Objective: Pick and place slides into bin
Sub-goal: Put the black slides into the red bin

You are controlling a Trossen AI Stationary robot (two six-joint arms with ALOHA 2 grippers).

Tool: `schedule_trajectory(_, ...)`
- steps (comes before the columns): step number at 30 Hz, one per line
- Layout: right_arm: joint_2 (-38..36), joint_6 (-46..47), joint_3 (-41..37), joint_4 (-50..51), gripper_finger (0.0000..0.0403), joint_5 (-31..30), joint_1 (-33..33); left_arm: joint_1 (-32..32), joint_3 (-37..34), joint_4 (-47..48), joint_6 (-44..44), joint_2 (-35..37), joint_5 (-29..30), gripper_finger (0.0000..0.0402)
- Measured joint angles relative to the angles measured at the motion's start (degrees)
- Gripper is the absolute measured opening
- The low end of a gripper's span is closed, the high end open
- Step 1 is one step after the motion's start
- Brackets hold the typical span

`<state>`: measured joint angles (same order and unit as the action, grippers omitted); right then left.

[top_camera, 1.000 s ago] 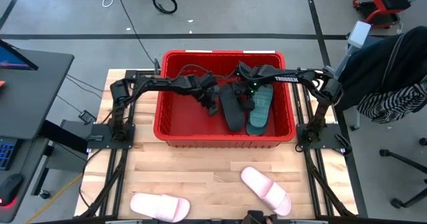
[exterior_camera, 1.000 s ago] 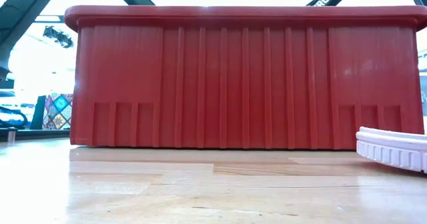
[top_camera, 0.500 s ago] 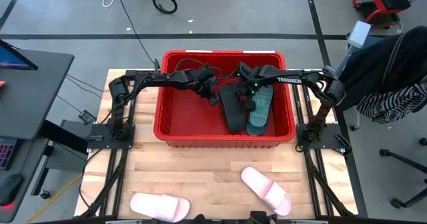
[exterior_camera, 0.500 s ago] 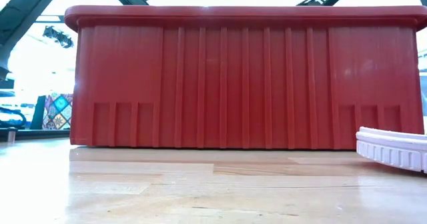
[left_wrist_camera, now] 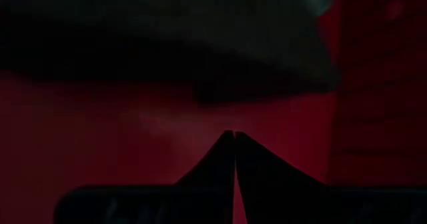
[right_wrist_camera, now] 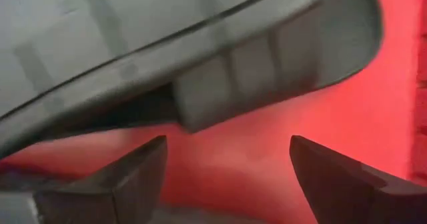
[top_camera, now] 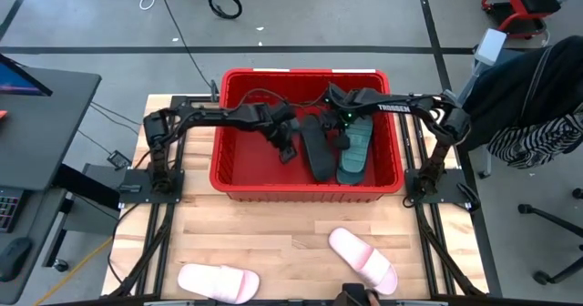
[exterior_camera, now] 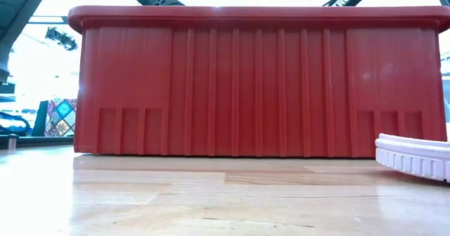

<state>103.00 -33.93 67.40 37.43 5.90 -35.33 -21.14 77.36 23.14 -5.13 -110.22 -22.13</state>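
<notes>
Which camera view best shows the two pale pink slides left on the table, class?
The high view: both pale slides lie in full on the table, in front of the red bin. The low view catches only one slide's edge at its right border. Neither wrist view shows them.

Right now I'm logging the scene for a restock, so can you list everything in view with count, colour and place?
bin: one, red, far middle of the table.
black slide: one, black, inside the bin.
teal slide: one, teal green, inside the bin beside the black one.
pink slides: two, pale pink-white, on the near table, one at left, one at right.
table: one, light wood.
desk: one, dark, left of the table.
left hand: one, dark, shut, inside the bin.
right hand: one, dark, open, in the bin over the slides.
</notes>
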Motion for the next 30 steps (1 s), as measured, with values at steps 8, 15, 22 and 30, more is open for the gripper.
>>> schedule_trajectory(8, 0.13, 0.41, 0.24, -3.71, 0.0322, -3.20, 0.85, 1.47, 0.00, -10.79, -5.12, -0.41, 8.33, 0.0006)
schedule_trajectory(15, -0.16, 1.28, 0.32, -2.72, 0.0322, -2.79, 2.49, -1.57, 0.07, -12.08, -7.98, -3.34, 13.01, 0.0011)
schedule_trajectory(22, -0.33, 3.93, 1.70, -0.11, 0.0322, -2.82, 2.41, -4.22, -0.02, -11.17, -10.26, -3.42, 12.99, 0.0011)
schedule_trajectory(30, -0.38, -2.78, 1.37, 4.38, 0.0322, -2.48, 0.57, -3.87, 0.00, -7.31, -10.52, -1.22, 12.63, 0.0010)
